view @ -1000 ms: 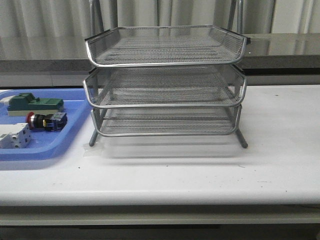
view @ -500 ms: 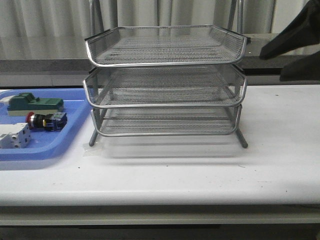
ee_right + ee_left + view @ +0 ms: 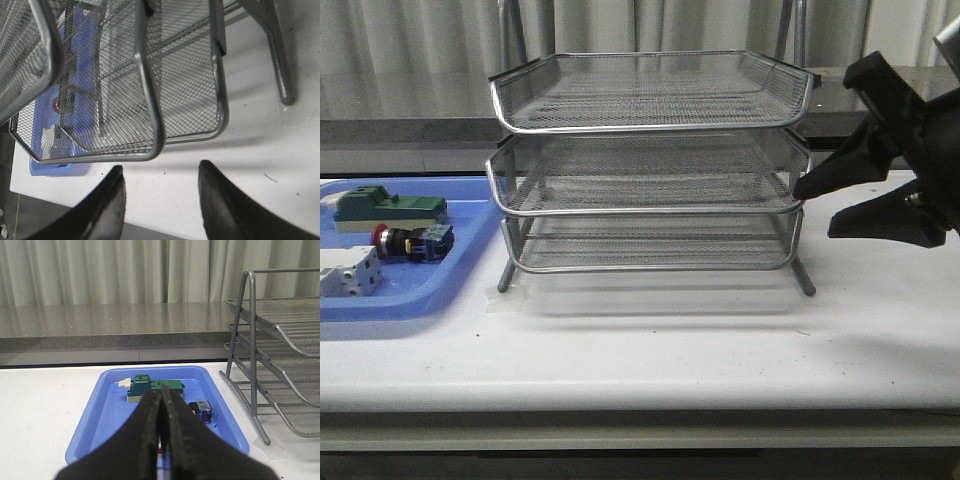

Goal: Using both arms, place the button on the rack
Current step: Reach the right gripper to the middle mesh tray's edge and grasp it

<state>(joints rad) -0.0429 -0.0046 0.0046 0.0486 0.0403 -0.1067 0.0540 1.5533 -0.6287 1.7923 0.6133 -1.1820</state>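
Note:
The button (image 3: 410,242), red head pointing left and blue block behind it, lies in the blue tray left of the rack (image 3: 650,128). In the left wrist view only its blue rear end (image 3: 201,409) shows, just beyond my left gripper (image 3: 161,393). That gripper is shut with nothing in it and is held level, short of the tray. My right gripper (image 3: 817,212) stands open at the rack's right side, level with the middle tier, and holds nothing. From the right wrist, its open fingers (image 3: 161,169) sit just off the corner of a mesh tier (image 3: 150,100).
The blue tray (image 3: 420,300) at the table's left end also holds a green-and-cream block (image 3: 390,208) and a white terminal block (image 3: 345,272). White tabletop lies in front of the rack. A grey counter and curtains run along the back.
My right gripper has come in from the right edge of the front view, dropping and moving left until it stands beside the rack's middle tier. The button and tray have not moved.

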